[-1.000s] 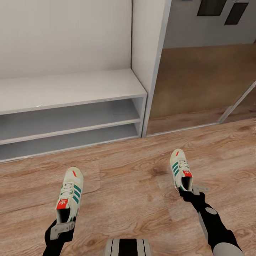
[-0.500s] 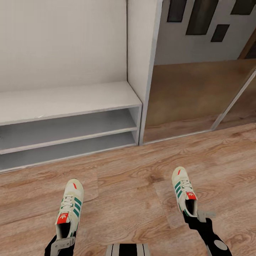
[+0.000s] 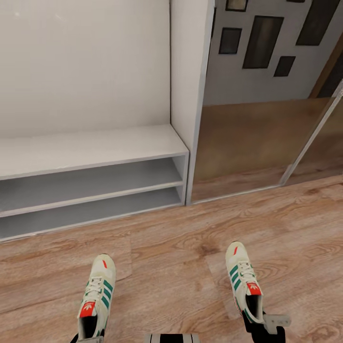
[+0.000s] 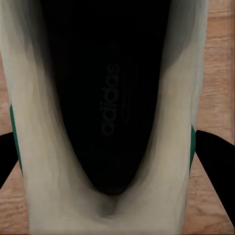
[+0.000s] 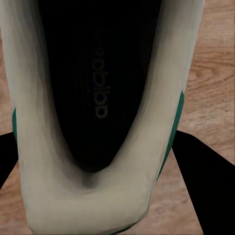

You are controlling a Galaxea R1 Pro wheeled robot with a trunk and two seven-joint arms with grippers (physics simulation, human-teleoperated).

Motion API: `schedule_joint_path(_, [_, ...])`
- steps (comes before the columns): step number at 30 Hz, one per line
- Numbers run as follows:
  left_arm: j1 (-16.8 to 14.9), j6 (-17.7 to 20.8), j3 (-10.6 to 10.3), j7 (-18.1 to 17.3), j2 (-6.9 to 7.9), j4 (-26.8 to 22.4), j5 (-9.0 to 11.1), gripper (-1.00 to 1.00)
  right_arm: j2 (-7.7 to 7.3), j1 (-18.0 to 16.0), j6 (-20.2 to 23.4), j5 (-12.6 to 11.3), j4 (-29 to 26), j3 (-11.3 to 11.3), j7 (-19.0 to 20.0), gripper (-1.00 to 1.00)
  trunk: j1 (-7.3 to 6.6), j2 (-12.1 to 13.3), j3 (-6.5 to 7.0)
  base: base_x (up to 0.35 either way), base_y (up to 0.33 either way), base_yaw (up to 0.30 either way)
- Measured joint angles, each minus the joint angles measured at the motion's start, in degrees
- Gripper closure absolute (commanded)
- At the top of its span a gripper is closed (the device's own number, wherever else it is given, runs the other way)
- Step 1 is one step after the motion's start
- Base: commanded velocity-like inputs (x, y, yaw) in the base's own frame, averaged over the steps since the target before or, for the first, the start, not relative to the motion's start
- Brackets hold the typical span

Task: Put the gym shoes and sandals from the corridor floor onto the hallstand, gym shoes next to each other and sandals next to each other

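Two off-white gym shoes with green stripes hang over the corridor floor (image 3: 171, 247), toes toward the hallstand (image 3: 90, 148). The left gym shoe (image 3: 97, 296) is gripped at the heel by my left gripper (image 3: 88, 339), whose dark fingers (image 4: 215, 156) flank the heel (image 4: 112, 196) in the left wrist view. My right gripper (image 3: 263, 324) is shut on the heel of the right gym shoe (image 3: 245, 285); its fingers (image 5: 196, 181) press both sides of that shoe (image 5: 98, 196). The hallstand's bench top and two shelf slots are bare. The sandals are out of view.
A tall white side panel (image 3: 189, 85) ends the hallstand on the right. Beyond it stands a reflective sliding panel (image 3: 247, 138) with a metal frame, showing dark picture frames. My base (image 3: 171, 338) peeks in at the bottom edge.
The whole picture has slid downward as the camera rose or tilted up. Both grippers keep their hold on the shoes and now sit at the bottom edge.
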Motion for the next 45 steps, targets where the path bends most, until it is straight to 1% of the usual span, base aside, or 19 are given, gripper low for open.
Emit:
schedule_joint_path(2, [0.0,0.0,-0.1,0.0,0.07,0.6,0.0,1.00,0.05,0.0,-1.0,0.1,1.7,0.0,0.0,1.00,-0.05,0.0,0.62,0.000,0.000,0.000])
schedule_joint_path(8, [-0.2,0.0,0.2,-0.1,0.18,0.8,-0.2,1.00,0.09,0.0,-1.4,0.1,4.6,0.0,0.1,1.00,-0.21,0.1,2.49,0.000,0.000,0.000])
schedule_joint_path(27, [-0.1,-0.2,0.5,0.0,0.19,0.7,-0.2,1.00,0.04,0.0,-1.4,0.0,6.1,0.0,0.0,1.00,-0.70,0.4,8.40,0.000,0.000,0.000])
schedule_joint_path(45, [-0.1,-0.3,0.5,0.0,0.17,0.8,0.0,1.00,-0.09,0.0,-1.4,0.0,6.1,0.0,0.2,1.00,-4.64,7.6,13.21,0.000,0.000,0.000])
